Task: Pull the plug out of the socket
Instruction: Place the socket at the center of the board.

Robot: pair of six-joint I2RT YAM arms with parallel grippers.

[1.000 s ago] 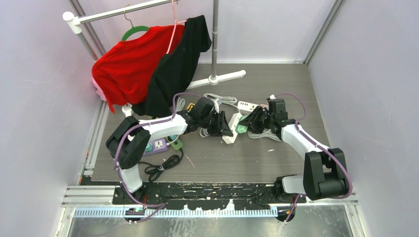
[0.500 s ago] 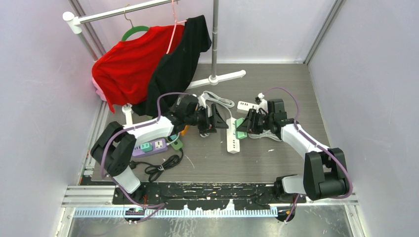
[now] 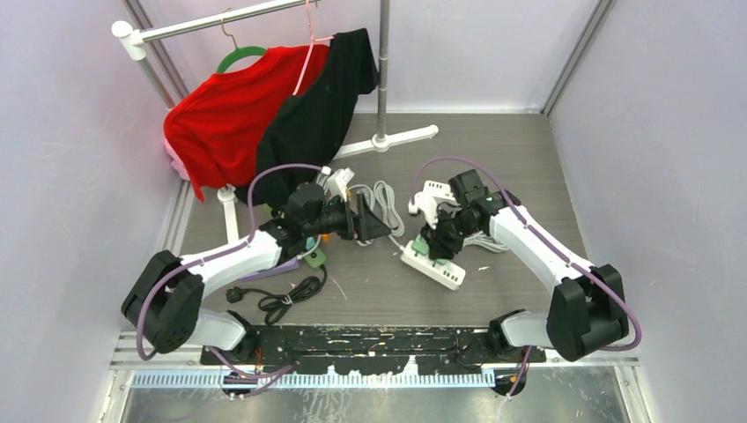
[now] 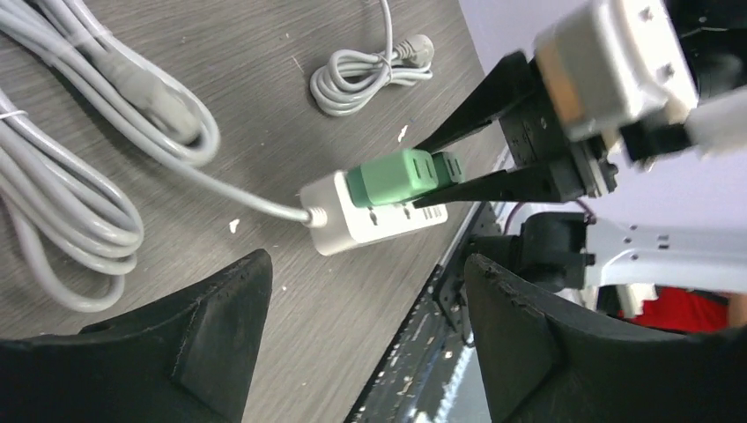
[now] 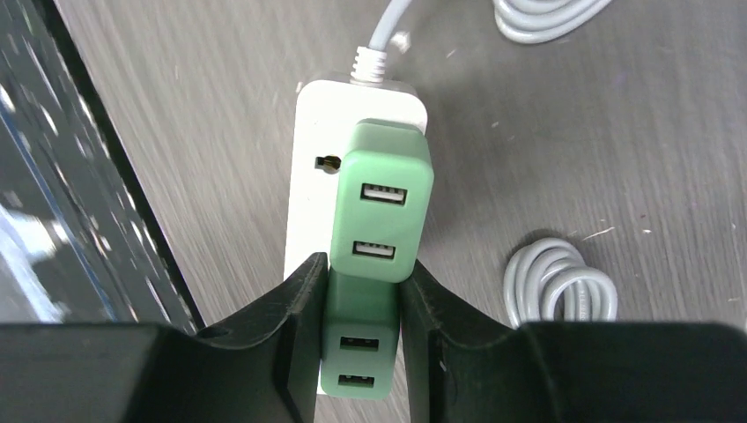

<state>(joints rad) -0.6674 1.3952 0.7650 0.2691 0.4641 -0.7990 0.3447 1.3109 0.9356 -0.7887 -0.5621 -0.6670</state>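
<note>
A white power strip hangs from my right gripper just above the grey table, with two green USB plugs standing in it side by side. In the right wrist view the strip carries both plugs. My right gripper is shut on the nearer green plug, and the farther green plug sits just beyond my fingertips. My right gripper stands over the strip's middle. My left gripper is open and empty, a short way left of the strip. Its view shows the plugs and the strip ahead of its spread fingers.
A garment rack with a red shirt and a black one stands at the back left. Loose grey-white cable coils and a second white strip lie behind the grippers. A purple strip and a black cord lie at the left.
My left gripper let go of the strip and drew back left, open. My right gripper kept the green plug and swung the strip toward the near edge, turning it.
</note>
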